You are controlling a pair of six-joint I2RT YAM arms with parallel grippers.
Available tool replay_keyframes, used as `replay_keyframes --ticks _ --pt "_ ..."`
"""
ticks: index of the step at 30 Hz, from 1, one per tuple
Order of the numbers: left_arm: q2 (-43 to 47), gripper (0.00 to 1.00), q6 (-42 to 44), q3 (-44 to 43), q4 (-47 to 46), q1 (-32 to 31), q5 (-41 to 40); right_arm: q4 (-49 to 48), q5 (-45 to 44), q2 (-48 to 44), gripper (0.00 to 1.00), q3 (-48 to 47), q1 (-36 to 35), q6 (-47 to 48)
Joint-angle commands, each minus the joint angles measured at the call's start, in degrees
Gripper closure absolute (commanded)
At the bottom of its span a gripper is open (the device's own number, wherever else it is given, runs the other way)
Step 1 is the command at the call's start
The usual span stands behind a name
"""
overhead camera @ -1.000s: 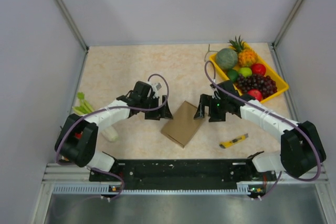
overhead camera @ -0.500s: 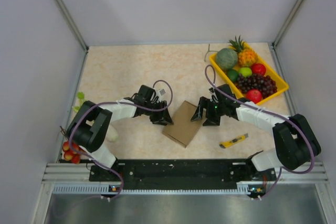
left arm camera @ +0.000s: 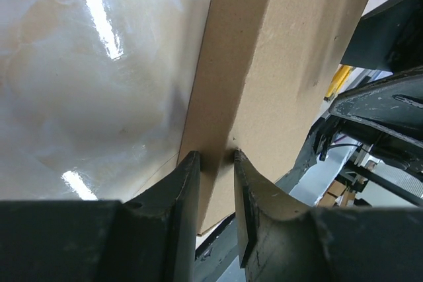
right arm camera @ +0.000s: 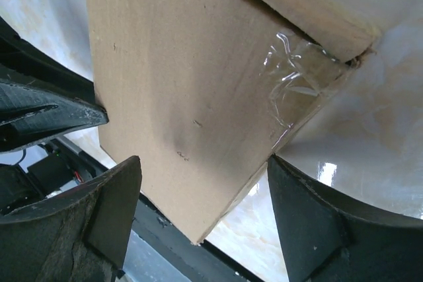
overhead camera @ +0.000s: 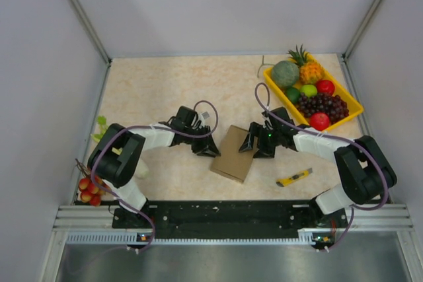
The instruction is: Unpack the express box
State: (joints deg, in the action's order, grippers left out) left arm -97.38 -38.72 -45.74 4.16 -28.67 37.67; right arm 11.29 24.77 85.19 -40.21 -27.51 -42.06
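- Top view: left arm (overhead camera: 158, 135) covers part of the green veg (overhead camera: 100, 124) and the red fruit cluster (overhead camera: 88, 189) at near left; kind too small to tell.
- Left wrist: express box (left arm camera: 284, 64) cut off at top edge, its near end hidden behind fingers (left arm camera: 178, 196).
- Yellow knife (left arm camera: 338, 80): only a blurred sliver past the box.
- Right wrist: box far end cut off at top edge.

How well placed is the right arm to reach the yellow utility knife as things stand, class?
Probably yes. The yellow utility knife lies alone on the table close to that arm, with nothing covering it. The right gripper is open around a corner of the express box, gripping nothing, so it need only back off.
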Motion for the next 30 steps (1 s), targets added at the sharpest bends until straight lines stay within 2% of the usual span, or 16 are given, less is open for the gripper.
replay_keyframes --ticks 1,4,6,11,20,25,30 --pt "-2.1 0.74 -1.3 -2.3 -0.6 -0.4 -7.3 -10.0 4.1 -1.3 0.25 -3.6 -0.7 -2.1" --pt "-2.3 0.76 -1.0 -2.6 -1.5 -0.4 -7.5 -10.8 7.0 -3.1 0.25 -4.1 -0.7 -3.0" --pt "-2.6 0.78 -1.0 -2.8 -2.5 -0.4 -7.4 -14.9 9.4 -4.0 0.25 -3.8 -0.9 -4.5" --pt "-3.4 0.81 -3.2 -2.3 -7.7 -0.1 -4.2 -16.6 10.9 -5.5 0.25 -4.8 -1.4 -5.7" --pt "-7.1 0.82 -15.2 1.0 -24.8 3.5 4.2 -17.3 12.0 -3.1 0.24 -8.8 -3.1 -5.9" --pt "-7.6 0.82 -15.3 1.0 -23.7 4.8 3.1 -19.1 12.5 -0.9 0.24 -11.1 -4.7 -7.6" --pt "-6.6 0.83 -12.4 0.0 -16.5 6.2 -0.7 -17.1 12.4 2.1 0.24 -13.9 -6.0 -6.3"
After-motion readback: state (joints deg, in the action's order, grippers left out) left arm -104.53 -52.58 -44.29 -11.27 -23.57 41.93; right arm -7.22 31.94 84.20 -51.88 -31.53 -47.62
